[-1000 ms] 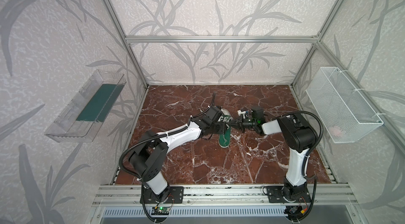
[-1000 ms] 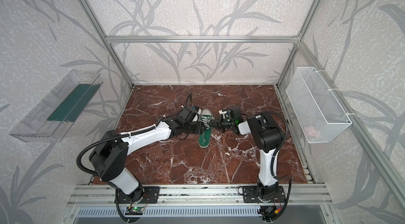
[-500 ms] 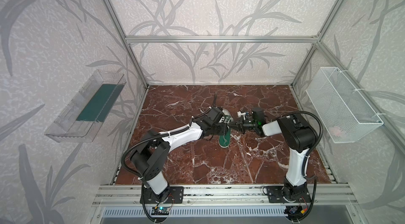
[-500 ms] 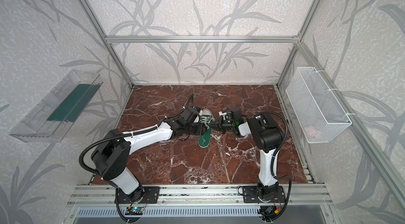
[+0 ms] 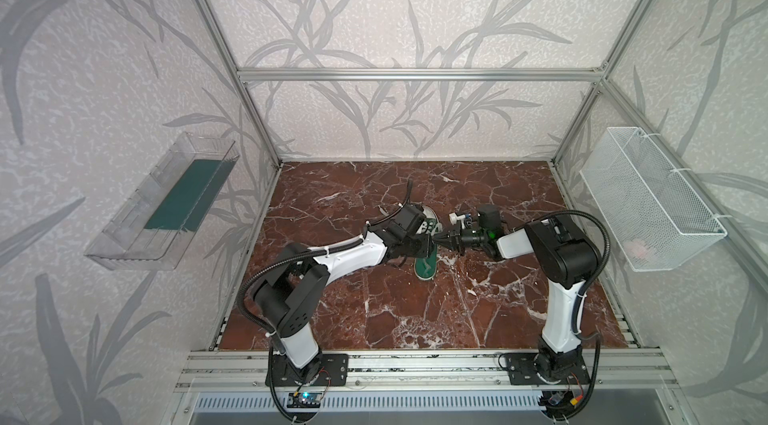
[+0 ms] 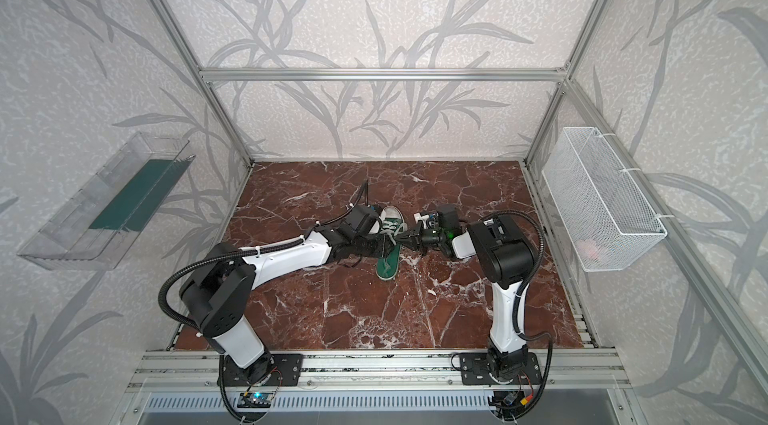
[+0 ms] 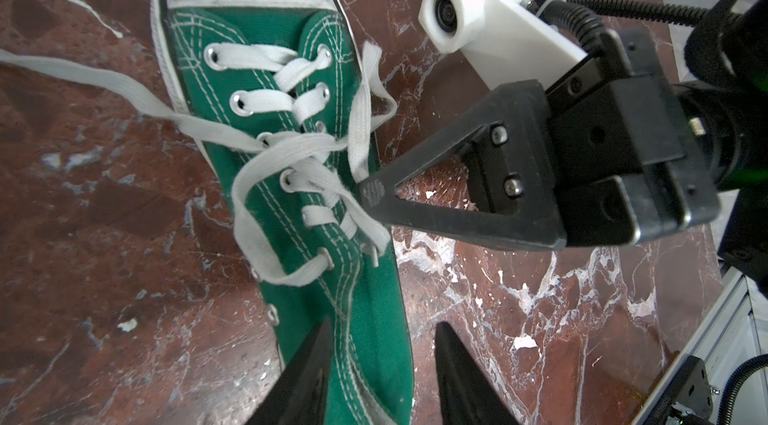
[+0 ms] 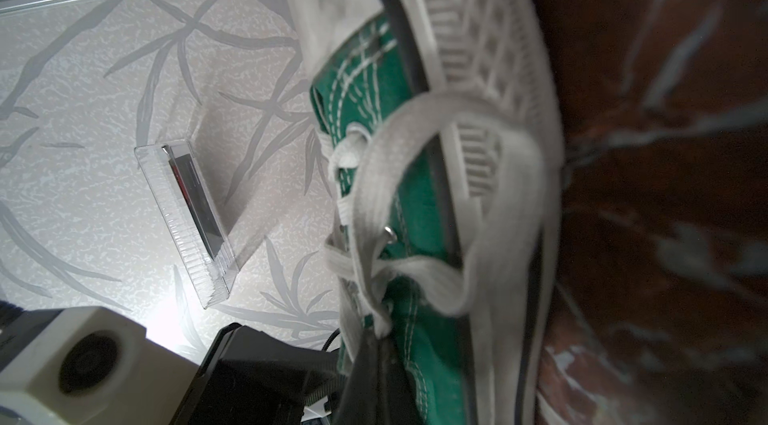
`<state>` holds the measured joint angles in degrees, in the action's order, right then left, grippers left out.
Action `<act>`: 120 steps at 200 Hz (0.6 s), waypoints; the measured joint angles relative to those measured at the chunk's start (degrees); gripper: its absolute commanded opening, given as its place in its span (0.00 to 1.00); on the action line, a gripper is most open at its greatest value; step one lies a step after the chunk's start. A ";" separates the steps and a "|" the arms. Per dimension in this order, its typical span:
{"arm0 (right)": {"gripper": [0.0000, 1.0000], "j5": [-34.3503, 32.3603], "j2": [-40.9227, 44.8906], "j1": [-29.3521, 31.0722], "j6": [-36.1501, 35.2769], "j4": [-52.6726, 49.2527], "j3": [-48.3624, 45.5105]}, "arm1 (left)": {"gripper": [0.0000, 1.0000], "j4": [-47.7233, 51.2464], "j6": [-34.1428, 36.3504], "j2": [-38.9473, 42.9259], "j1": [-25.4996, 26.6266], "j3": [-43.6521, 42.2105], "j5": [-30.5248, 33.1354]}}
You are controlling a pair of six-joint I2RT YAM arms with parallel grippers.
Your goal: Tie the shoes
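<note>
right gripper [image 7: 372,194] clenched on a white lace [image 7: 360,124], tip just beside the shoe [image 7: 374,286] at its laced part. The lace bends up from the pinch in a slack loop along the shoe's edge, and the right wrist view shows that loop ending at the gripper tip. left gripper [image 7: 383,323] is released: its two fingers stand apart near the heel end, one over the green canvas and one over the table [image 7: 124,215]. Can't tell if either finger touches the shoe. The other lace [image 7: 83,74] leaves the crossing on the tongue and trails across the table away from the right gripper, out of the left wrist frame. Laces cross loosely over the tongue, slack between eyelets. In both top views the shoe [image 5: 426,267] [image 6: 388,265] sits upright on its sole on the red marble table, about mid-width and slightly toward the back. Its white toe cap points to the back wall. The arms reach in from either side and the gripper tips meet over the shoe. Clear tray on the left wall, white wire basket on the right wall, both well apart from the shoe.
</note>
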<state>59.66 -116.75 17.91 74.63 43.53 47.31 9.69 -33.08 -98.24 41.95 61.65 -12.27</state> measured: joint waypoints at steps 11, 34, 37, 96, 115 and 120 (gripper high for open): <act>0.00 0.39 -0.37 0.00 1.05 1.38 -0.33 | 0.43 -0.11 -0.02 -0.09 0.00 0.00 -0.11; 0.00 0.92 -0.72 0.04 2.32 2.82 -0.57 | 0.42 -0.46 -0.11 -0.37 0.00 0.00 -0.31; 0.00 0.96 -0.72 0.04 2.34 2.97 -0.57 | 0.42 -0.50 -0.13 -0.44 0.00 0.00 -0.35; 0.00 1.75 -0.72 0.04 2.14 2.95 -0.57 | 0.40 -1.49 -0.28 -1.92 0.00 0.00 -1.16; 0.00 1.99 -0.96 0.04 2.75 3.65 -0.57 | 0.39 -1.70 -0.55 -2.45 0.00 0.00 -1.22; 0.00 2.05 -1.14 0.04 3.13 3.96 -0.57 | 0.39 -1.79 -0.59 -2.60 0.00 0.00 -1.27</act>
<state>61.71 -117.89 17.96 77.76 47.48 46.74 7.90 -33.67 -100.84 41.95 61.65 -13.54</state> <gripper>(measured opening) 0.048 0.394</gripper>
